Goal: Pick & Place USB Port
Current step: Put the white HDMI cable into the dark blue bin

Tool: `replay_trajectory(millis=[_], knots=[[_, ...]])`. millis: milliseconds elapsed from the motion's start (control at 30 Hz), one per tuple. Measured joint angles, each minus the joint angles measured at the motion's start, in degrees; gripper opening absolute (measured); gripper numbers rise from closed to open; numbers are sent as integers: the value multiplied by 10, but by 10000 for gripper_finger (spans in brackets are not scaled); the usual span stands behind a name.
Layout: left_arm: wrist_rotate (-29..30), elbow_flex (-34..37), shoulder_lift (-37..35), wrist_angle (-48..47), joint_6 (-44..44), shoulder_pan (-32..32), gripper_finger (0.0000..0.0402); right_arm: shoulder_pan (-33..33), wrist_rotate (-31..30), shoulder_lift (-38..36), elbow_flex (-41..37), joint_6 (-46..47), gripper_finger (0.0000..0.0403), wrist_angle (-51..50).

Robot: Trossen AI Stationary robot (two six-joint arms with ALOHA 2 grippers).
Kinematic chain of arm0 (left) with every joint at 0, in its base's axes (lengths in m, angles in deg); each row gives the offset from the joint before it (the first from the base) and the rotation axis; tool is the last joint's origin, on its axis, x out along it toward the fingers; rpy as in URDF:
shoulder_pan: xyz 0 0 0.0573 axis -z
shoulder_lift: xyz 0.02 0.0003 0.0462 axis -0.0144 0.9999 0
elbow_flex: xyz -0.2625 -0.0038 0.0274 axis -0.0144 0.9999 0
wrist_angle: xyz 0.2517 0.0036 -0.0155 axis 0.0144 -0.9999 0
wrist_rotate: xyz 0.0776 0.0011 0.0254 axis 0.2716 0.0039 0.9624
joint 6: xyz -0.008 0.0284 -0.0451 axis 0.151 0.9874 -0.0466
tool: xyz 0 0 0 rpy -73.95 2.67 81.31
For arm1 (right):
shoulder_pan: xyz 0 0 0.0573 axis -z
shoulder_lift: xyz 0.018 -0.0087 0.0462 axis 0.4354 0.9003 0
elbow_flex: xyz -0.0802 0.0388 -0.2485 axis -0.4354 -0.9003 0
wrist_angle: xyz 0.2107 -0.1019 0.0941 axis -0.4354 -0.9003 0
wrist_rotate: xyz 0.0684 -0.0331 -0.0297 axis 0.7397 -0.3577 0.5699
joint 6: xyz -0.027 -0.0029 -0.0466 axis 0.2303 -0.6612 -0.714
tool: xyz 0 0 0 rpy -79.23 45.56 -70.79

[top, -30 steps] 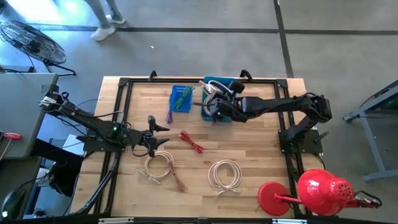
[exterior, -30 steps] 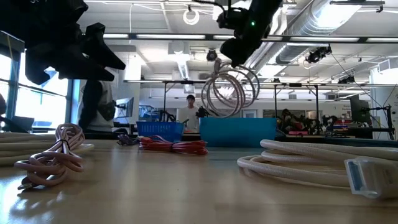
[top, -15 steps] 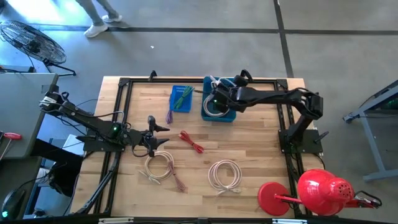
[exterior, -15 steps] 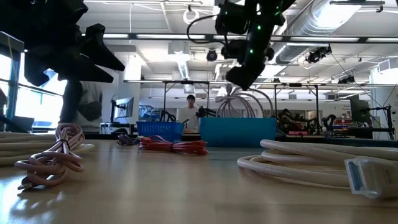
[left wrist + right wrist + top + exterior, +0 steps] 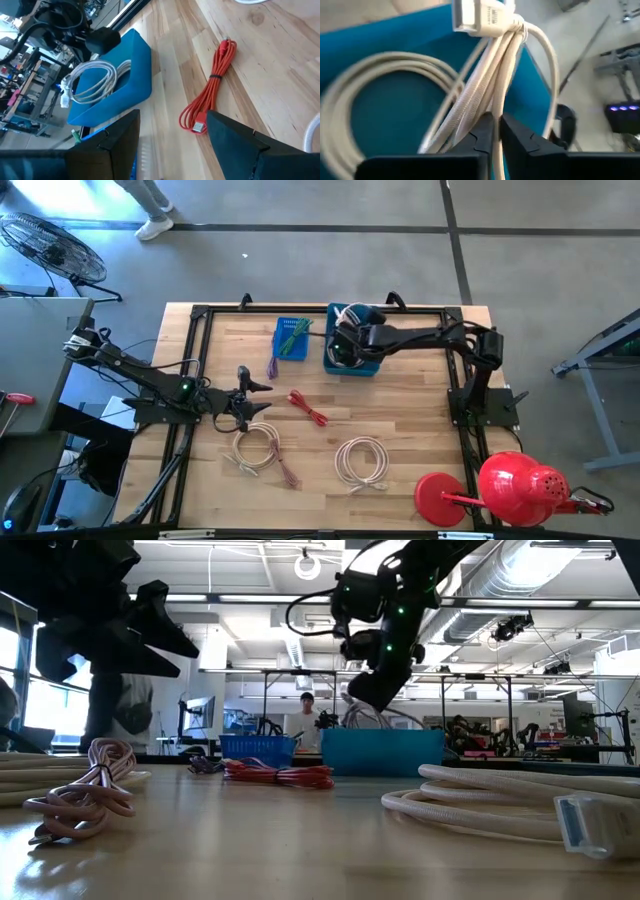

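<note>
Nearest the low camera, the pale wooden table (image 5: 400, 410) carries two coils of white cable: one with a flat plug at the near right (image 5: 500, 802) and a pinkish-white one at the near left (image 5: 85, 790). From above these lie in the front half of the table, beside a red desk lamp (image 5: 500, 485) at the front right corner. Farther in, a red cable bundle (image 5: 309, 407) lies mid-table, with a purple cable (image 5: 272, 366) beyond it, touching a small blue basket (image 5: 292, 337) that holds something green. The left gripper (image 5: 243, 399) waits over the table's left middle, its fingers spread wide and holding nothing; its wrist camera looks between them at the red bundle. At the far edge stands the blue bin (image 5: 352, 360), and the white USB cable (image 5: 92, 82) sits coiled inside it. The right gripper (image 5: 345, 340) hangs just over the bin; its wrist view shows the two finger tips nearly together around the strands of the cable, with only a narrow gap, so whether they clamp it or have let go cannot be told. Beyond the table lies a grey concrete floor with a floor fan (image 5: 45, 245) and a person's foot (image 5: 152, 225); the low view shows an open workshop with a person (image 5: 306, 718) far behind.
</note>
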Motion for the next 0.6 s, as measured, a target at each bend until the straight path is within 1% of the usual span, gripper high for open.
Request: replay_trajectory(millis=[33, 167, 233, 467, 600], knots=[[0, 0, 0, 0, 0, 0, 223, -2, 13, 0, 0, -4, 38, 3], [1, 0, 0, -2, 0, 0, 223, -4, 98, 0, -1, -28, 76, 20], [1, 0, 0, -4, 0, 0, 223, -4, 116, -1, -1, -26, 90, 22], [1, 0, 0, -6, 0, 0, 223, -4, 113, -1, -1, -4, 140, 22], [1, 0, 0, -9, 0, 0, 223, -4, 91, -6, -1, -8, 175, 11]])
